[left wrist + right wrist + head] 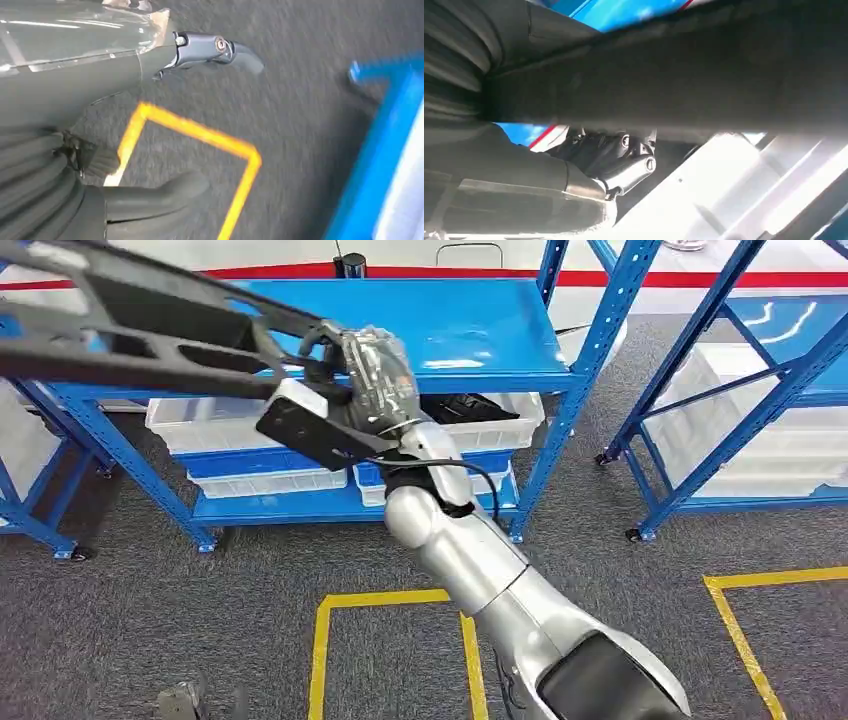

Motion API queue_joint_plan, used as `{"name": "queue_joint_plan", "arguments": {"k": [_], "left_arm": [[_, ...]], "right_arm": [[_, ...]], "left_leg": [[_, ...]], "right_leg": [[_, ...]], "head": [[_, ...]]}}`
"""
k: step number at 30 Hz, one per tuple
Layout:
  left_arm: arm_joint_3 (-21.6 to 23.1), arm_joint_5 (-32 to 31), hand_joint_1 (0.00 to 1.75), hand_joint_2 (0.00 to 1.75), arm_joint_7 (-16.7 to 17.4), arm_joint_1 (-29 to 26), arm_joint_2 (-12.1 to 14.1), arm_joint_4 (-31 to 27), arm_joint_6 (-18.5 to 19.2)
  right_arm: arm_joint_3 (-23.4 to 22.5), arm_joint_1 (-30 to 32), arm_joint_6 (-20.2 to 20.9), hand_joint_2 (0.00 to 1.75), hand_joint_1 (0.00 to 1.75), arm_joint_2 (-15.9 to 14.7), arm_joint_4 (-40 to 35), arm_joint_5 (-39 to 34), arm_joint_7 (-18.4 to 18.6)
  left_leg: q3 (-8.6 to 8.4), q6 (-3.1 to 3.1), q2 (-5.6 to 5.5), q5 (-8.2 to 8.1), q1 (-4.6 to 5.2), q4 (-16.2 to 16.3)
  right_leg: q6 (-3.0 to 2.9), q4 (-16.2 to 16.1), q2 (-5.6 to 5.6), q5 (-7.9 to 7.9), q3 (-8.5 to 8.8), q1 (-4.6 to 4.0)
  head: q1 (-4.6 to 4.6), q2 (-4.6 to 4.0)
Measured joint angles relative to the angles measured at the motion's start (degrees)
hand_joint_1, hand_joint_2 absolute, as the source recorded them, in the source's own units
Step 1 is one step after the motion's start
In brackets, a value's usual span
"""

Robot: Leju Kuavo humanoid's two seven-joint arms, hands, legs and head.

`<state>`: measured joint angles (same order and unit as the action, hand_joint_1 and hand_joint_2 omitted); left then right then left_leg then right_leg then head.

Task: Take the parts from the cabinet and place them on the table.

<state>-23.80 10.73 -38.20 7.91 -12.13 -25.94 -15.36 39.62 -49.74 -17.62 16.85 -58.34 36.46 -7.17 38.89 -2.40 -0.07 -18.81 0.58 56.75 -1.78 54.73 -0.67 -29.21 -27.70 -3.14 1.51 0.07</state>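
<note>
The right hand grips a long black part, which stretches leftward from it in front of the blue cabinet; the left hand hangs, fingers apart, above the carpet

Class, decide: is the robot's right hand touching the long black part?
Touching. In the head view the right hand wraps around the black part, held above the blue shelf.
</note>
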Motion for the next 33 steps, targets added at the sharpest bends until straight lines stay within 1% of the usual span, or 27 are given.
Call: {"name": "queue_joint_plan", "arguments": {"k": [1,2,3,4,5,6,7,9,10,11,12,15,16,18,20,21,22,23,24,25,26,27,28,30,31,32,33], "left_arm": [[0.61,-0.69,0.00,1.75,0.63,0.44,0.19,0.09,0.74],[1.03,-1.09,0.00,1.75,0.98,0.85,0.50,0.18,1.18],[1.77,-1.46,0.00,1.75,1.33,1.34,0.50,0.39,1.55],[2.25,-1.81,0.00,1.75,1.66,1.66,0.63,0.48,1.85],[2.60,-2.03,0.00,1.75,1.77,1.90,0.85,0.57,2.16],[3.21,-2.38,0.00,1.75,1.97,2.13,1.01,0.77,2.53],[3.80,-2.58,0.00,1.75,2.03,2.22,1.14,0.98,2.84],[5.04,-3.01,0.00,1.75,2.12,2.26,1.36,1.31,3.45],[5.49,-3.04,0.00,1.75,2.12,2.26,1.46,1.42,3.71],[6.07,-3.10,0.00,1.75,2.12,2.31,1.46,1.49,3.86],[6.58,-3.17,0.00,1.75,2.12,2.50,1.49,1.62,3.87],[7.58,-3.54,0.00,1.75,2.23,2.78,1.77,2.12,4.06],[8.20,-3.65,0.00,1.75,2.45,2.84,1.77,2.36,4.37],[9.46,-3.69,0.00,1.75,3.01,3.17,1.81,2.73,4.61],[10.51,-3.71,0.00,1.75,3.39,3.30,1.79,3.06,4.67],[11.04,-3.69,0.00,1.75,3.60,3.36,1.84,3.35,4.67],[11.53,-3.69,0.00,1.75,3.67,3.36,1.86,3.54,4.67],[12.00,-3.71,0.00,1.75,3.67,3.39,1.90,3.78,4.67],[12.32,-3.78,0.00,1.75,3.67,3.41,1.92,3.93,4.67],[12.63,-3.80,0.00,1.75,3.65,3.41,1.95,4.09,4.67],[13.05,-3.87,0.00,1.75,3.63,3.41,1.97,4.18,4.70],[13.49,-3.93,0.00,1.75,3.60,3.43,1.97,4.22,4.83],[13.88,-4.00,0.00,1.75,3.60,3.48,1.95,4.26,4.94],[14.73,-4.17,0.00,1.75,3.71,3.53,1.97,4.44,5.05],[15.17,-4.22,0.00,1.75,4.04,3.51,1.95,4.55,5.05],[15.54,-4.22,0.00,1.75,4.17,3.48,2.01,4.70,5.05],[15.85,-4.22,0.00,1.75,4.33,3.51,2.03,4.74,5.02]], "right_arm": [[-2.14,1.43,0.00,1.75,1.75,-0.78,-1.45,1.51,0.61],[-3.87,2.61,0.07,1.75,1.75,-1.38,-2.47,2.58,0.72],[-5.77,3.69,0.28,1.75,1.75,-2.03,-3.65,3.14,0.72],[-7.43,5.02,0.39,1.75,1.75,-2.64,-4.77,3.42,0.74],[-8.70,6.28,0.39,1.75,1.75,-3.17,-5.73,3.78,0.74],[-10.05,7.60,0.39,1.75,1.75,-3.83,-6.75,3.97,0.74],[-11.36,9.07,0.31,1.75,1.75,-4.50,-7.82,4.30,0.74],[-13.89,11.87,0.00,1.75,1.75,-5.85,-10.13,4.93,0.74],[-14.84,13.02,-0.02,1.75,1.75,-6.32,-11.06,5.00,0.74],[-15.79,13.98,-0.07,1.75,1.75,-6.73,-12.12,5.04,0.74],[-16.71,14.82,-0.17,1.75,1.75,-7.19,-13.32,5.11,0.74],[-18.09,16.76,-1.09,1.75,1.75,-8.11,-15.32,5.81,0.94],[-18.79,17.83,-1.60,1.75,1.75,-8.59,-16.31,6.09,1.16],[-20.29,19.98,-2.23,1.75,1.75,-9.83,-18.24,6.20,1.44],[-21.81,21.94,-2.69,1.75,1.75,-10.95,-19.89,4.75,1.31],[-22.90,23.01,-2.82,1.75,1.75,-11.52,-20.78,3.20,0.83],[-23.75,24.00,-2.93,1.75,1.75,-12.02,-21.48,2.07,0.46],[-24.54,24.99,-3.10,1.75,1.75,-12.41,-22.16,1.35,0.08],[-25.32,25.72,-3.45,1.75,1.75,-12.76,-22.77,1.11,-0.24],[-25.79,26.42,-3.74,1.75,1.75,-13.09,-23.41,1.02,-0.51],[-26.16,27.07,-3.94,1.75,1.75,-13.33,-24.06,0.87,-0.68],[-26.81,27.66,-4.35,1.75,1.75,-13.68,-25.14,0.87,-1.01],[-27.27,28.45,-4.64,1.75,1.75,-14.01,-26.03,0.96,-1.18],[-28.21,30.32,-5.40,1.75,1.75,-14.84,-27.43,0.91,-1.34],[-28.74,31.41,-5.66,1.75,1.75,-15.17,-28.24,0.67,-1.42],[-29.36,32.30,-5.84,1.75,1.75,-15.43,-28.83,0.52,-1.51],[-29.63,32.86,-5.97,1.75,1.75,-15.58,-29.29,0.39,-1.62]], "left_leg": [[0.51,0.17,-0.20,0.07,0.30,-0.17],[0.91,0.67,-0.34,-2.05,0.44,0.67],[1.84,1.21,-0.35,-5.88,0.15,3.56],[2.75,1.75,-0.27,-9.36,-0.38,7.69],[3.68,2.18,-0.17,-11.79,-0.81,11.98],[4.36,2.67,-0.10,-12.83,-1.20,15.82],[4.11,3.08,-0.07,-11.89,-1.56,17.64],[0.49,3.96,-0.06,-7.70,-2.24,14.59],[-2.73,4.40,-0.05,-6.46,-2.56,10.59],[-6.04,4.81,-0.12,-7.28,-2.92,5.93],[-8.25,4.84,-0.54,-9.51,-2.19,2.04],[-7.37,3.03,-0.52,-9.40,-1.64,1.82],[-7.05,2.06,-0.45,-8.73,-1.72,1.42],[-5.95,0.14,-0.30,-7.42,-1.93,1.30],[-4.54,-0.34,-0.34,-6.29,-1.71,1.31],[-3.73,-0.39,-0.31,-5.65,-1.62,1.35],[-2.99,-0.41,-0.26,-5.06,-1.53,1.36],[-2.12,-0.31,-0.17,-4.40,-1.49,1.36],[-1.38,-0.16,-0.12,-3.79,-1.44,1.39],[-0.71,0.02,-0.11,-3.21,-1.43,1.39],[-0.17,0.23,-0.10,-2.67,-1.42,1.39],[0.29,0.60,-0.08,-2.21,-1.10,1.47],[0.46,0.95,0.05,-1.37,-1.14,1.31],[0.55,1.56,-0.04,0.10,-1.41,0.38],[0.60,2.05,-0.20,0.67,-1.27,0.13],[1.09,2.34,-0.35,-0.63,-1.52,0.59],[1.80,2.42,-0.20,-4.06,-1.45,2.53]], "right_leg": [[-0.19,-1.30,-0.17,1.26,0.07,1.30],[-0.16,-1.26,-0.31,1.93,-0.02,1.24],[-0.78,-1.17,-0.38,2.71,-0.82,1.58],[-0.46,-1.16,-0.36,3.39,-1.61,1.71],[-0.35,-1.12,-0.35,4.02,-2.40,1.83],[0.10,-0.94,-0.34,4.61,-3.31,2.08],[0.50,-0.68,-0.36,5.15,-4.25,2.41],[1.36,0.36,-0.36,5.90,-6.20,3.19],[1.69,1.10,-0.36,6.10,-7.16,3.59],[1.96,1.92,-0.34,6.26,-7.97,3.74],[2.41,2.62,-0.29,6.53,-9.12,3.58],[4.40,2.47,-0.19,8.00,-9.76,3.84],[4.76,2.38,-0.17,8.42,-10.00,3.82],[4.29,5.92,0.05,3.81,-11.82,4.10],[3.80,14.93,0.30,-1.80,-14.27,4.10],[3.99,19.18,0.39,-3.36,-15.19,4.10],[4.41,21.29,0.39,-3.27,-15.12,4.11],[5.09,20.97,0.40,-2.09,-13.79,4.10],[5.59,18.58,0.40,-0.49,-11.59,4.08],[5.78,14.51,0.40,0.73,-8.42,4.07],[5.51,9.42,0.40,0.90,-4.57,4.03],[4.78,3.49,0.39,-0.86,0.01,3.73],[4.37,1.12,0.48,-1.58,0.71,3.60],[4.24,1.47,0.60,-0.69,-0.40,3.28],[3.51,1.25,0.52,-0.07,-0.92,3.31],[2.82,0.96,0.13,0.83,-0.83,4.03],[1.94,0.95,0.14,1.48,-1.52,3.96]], "head": [[-0.04,0.00],[-0.26,0.00],[-0.11,0.00],[0.13,0.00],[0.07,0.00],[0.15,0.00],[0.18,0.00],[0.15,0.00],[0.18,0.00],[0.28,0.00],[0.62,0.00],[0.50,0.00],[0.53,0.00],[0.03,0.00],[-0.41,0.00],[-0.46,0.00],[-0.46,0.00],[-0.48,0.00],[-0.57,0.00],[-0.57,0.00],[-0.55,0.00],[-0.61,0.00],[-0.32,0.00],[-0.37,0.00],[-0.33,0.00],[-0.50,0.00],[-0.33,0.00]]}}
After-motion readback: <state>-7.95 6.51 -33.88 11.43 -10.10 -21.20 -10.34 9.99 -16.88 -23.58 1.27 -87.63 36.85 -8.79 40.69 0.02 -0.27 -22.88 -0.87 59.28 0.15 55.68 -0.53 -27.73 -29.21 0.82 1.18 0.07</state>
